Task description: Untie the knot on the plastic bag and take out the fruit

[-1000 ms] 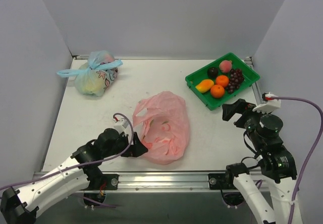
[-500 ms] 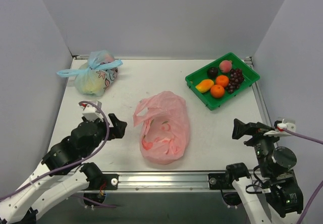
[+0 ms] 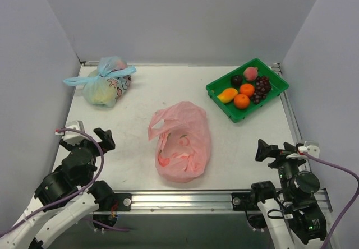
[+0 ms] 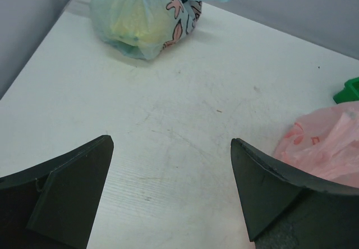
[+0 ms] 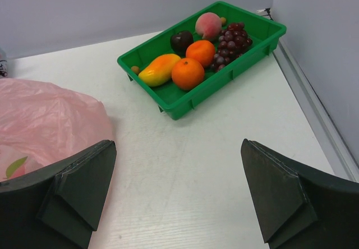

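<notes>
The pink plastic bag [image 3: 180, 142] lies crumpled and slack at the table's middle. It also shows in the left wrist view [image 4: 325, 142] and the right wrist view [image 5: 45, 114]. I see no tied knot on it. The fruit sits in a green tray [image 3: 279, 83]: peach [image 5: 208, 23], plum [image 5: 182, 39], grapes [image 5: 233, 40], two oranges [image 5: 188, 73] and a mango [image 5: 159, 69]. My left gripper [image 3: 105, 139] is open and empty, well left of the bag. My right gripper [image 3: 266, 151] is open and empty, right of the bag and near the front edge.
A blue-tied bag [image 3: 106, 81] with pastel contents sits at the back left and shows in the left wrist view [image 4: 143, 19]. Grey walls enclose the table on three sides. A metal rail [image 3: 185, 196] runs along the near edge.
My left gripper has left the pink bag's left edge and moved up and to the left. My right arm has pulled back toward the near edge. The bag has not moved.
</notes>
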`<action>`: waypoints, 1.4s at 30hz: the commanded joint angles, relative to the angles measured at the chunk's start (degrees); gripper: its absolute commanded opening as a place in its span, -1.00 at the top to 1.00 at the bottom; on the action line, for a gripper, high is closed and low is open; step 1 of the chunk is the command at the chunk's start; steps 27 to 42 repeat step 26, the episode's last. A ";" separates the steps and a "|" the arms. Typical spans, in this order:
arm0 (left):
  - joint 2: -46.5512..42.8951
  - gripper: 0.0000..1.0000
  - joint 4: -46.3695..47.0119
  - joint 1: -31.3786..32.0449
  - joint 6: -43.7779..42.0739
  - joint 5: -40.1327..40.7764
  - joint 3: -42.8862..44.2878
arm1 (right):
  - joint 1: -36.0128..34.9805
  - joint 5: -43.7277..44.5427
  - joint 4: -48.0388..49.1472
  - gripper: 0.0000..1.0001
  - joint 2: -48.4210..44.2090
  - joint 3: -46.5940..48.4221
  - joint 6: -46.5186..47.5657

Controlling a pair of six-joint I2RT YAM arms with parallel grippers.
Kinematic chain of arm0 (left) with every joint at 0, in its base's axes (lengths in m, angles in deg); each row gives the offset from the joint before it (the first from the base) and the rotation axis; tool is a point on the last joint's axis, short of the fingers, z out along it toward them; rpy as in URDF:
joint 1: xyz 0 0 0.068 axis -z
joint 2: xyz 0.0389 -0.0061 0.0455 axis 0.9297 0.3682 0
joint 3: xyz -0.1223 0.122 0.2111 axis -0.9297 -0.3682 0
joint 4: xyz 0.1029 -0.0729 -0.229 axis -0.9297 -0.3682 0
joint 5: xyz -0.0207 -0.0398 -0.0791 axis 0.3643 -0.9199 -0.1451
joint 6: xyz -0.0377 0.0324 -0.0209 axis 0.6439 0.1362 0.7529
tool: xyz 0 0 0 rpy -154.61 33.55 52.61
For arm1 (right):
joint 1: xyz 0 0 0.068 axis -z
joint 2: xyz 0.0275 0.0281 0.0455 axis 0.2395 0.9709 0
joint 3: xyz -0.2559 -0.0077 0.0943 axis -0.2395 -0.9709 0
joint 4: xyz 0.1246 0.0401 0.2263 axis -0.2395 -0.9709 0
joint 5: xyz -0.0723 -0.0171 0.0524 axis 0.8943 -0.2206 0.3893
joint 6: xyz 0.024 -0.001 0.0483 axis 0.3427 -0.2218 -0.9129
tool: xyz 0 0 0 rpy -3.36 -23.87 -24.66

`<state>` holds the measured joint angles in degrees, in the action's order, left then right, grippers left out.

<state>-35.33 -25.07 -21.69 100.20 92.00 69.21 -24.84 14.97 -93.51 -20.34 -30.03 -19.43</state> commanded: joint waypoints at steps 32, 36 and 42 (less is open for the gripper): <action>-4.68 -0.95 16.03 -32.02 -5.65 -23.86 -6.94 | -0.18 0.51 4.00 -1.00 0.74 -1.46 0.42; -4.68 -0.95 16.03 -32.02 -5.65 -23.86 -6.94 | -0.18 0.51 4.00 -1.00 0.74 -1.46 0.42; -4.68 -0.95 16.03 -32.02 -5.65 -23.86 -6.94 | -0.18 0.51 4.00 -1.00 0.74 -1.46 0.42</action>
